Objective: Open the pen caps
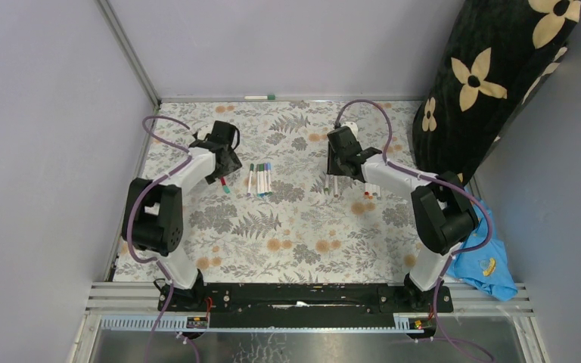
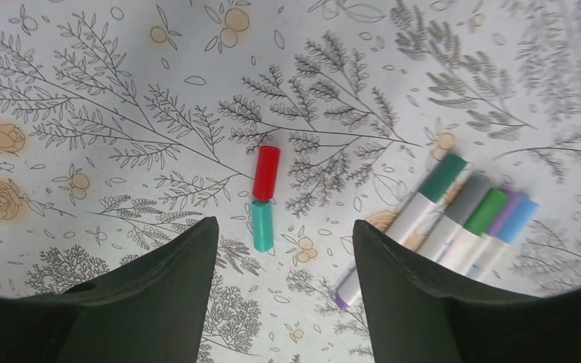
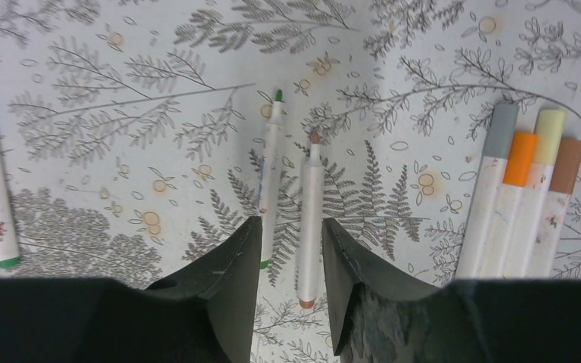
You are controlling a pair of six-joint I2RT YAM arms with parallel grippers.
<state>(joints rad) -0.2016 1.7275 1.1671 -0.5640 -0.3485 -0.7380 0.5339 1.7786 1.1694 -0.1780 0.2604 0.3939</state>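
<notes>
Before my left gripper (image 2: 284, 221): two loose caps (image 2: 266, 174), red and teal, plus five capped pens (image 2: 465, 219). Before my right gripper (image 3: 290, 220): two uncapped pens (image 3: 310, 204), four further capped pens (image 3: 518, 204).

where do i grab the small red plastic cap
Pinch the small red plastic cap across its long sides at mid-length, from straight above: it lies flat, and the small teal plastic cap sits right at one end.

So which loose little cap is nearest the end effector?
The short red plastic cap; the short teal plastic cap lies just beyond it, farther from the left end effector.
</notes>
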